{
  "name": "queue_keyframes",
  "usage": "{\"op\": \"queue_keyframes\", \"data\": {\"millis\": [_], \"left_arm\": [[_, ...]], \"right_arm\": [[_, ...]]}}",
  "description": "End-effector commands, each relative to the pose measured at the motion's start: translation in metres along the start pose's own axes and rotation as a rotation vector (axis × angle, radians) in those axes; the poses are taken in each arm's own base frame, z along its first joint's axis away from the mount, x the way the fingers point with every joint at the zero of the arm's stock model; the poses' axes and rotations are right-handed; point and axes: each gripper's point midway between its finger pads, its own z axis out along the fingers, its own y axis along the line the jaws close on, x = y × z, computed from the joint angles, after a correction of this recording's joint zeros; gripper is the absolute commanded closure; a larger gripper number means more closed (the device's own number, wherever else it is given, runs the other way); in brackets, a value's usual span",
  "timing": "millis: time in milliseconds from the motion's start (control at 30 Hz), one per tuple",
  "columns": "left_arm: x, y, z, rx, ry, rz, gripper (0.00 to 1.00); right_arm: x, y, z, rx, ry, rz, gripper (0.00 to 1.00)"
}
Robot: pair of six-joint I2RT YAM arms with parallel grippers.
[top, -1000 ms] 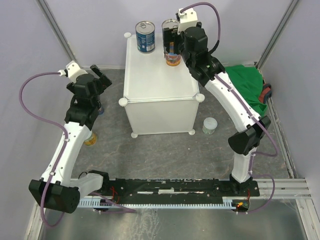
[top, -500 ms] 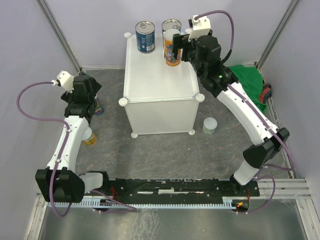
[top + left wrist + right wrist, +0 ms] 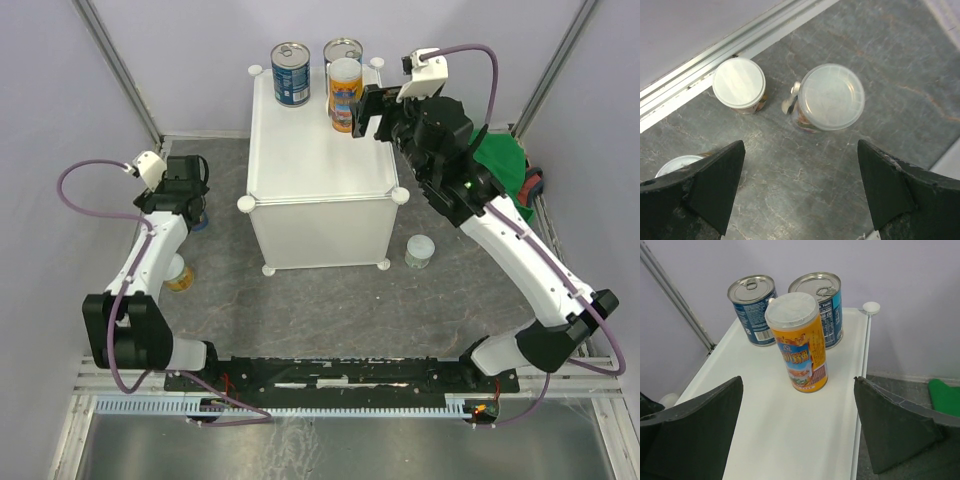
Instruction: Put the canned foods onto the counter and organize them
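At the counter's nine o'clock, the left gripper (image 3: pixel 800 192) hangs spread wide and empty over the grey floor (image 3: pixel 790 170). Below it stand a first white-lidded can (image 3: pixel 739 82) and a second white-lidded can (image 3: pixel 831 96).

The counter (image 3: pixel 320 160) carries three upright cans near its twelve o'clock edge: the left blue can (image 3: pixel 291 73), the right blue can (image 3: pixel 343 48), and the orange can (image 3: pixel 345 95) just in front.

The right gripper (image 3: pixel 798 382), wide open and empty, sits at the orange can's three o'clock, clear of it. A pale-lidded can (image 3: pixel 420 250) stands on the floor at the counter's five o'clock.

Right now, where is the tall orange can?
In the top view the tall orange can stands upright on the counter, toward its far right corner, just in front of the right-hand blue can.
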Motion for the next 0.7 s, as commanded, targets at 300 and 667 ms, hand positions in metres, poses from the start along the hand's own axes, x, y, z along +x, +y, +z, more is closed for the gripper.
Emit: {"op": "queue_keyframes", "data": {"millis": [300,667], "left_arm": [[-0.001,-0.002,0.02,-0.066,-0.029,0.038,0.01],[0.014,-0.03,0.035,0.033,0.022,0.109,0.01]], "right_arm": [[-0.036,-0.007,-0.043,-0.009,-0.103,0.034,0.01],[-0.041,-0.007,-0.053,-0.029,-0.113,0.018,0.01]]}}
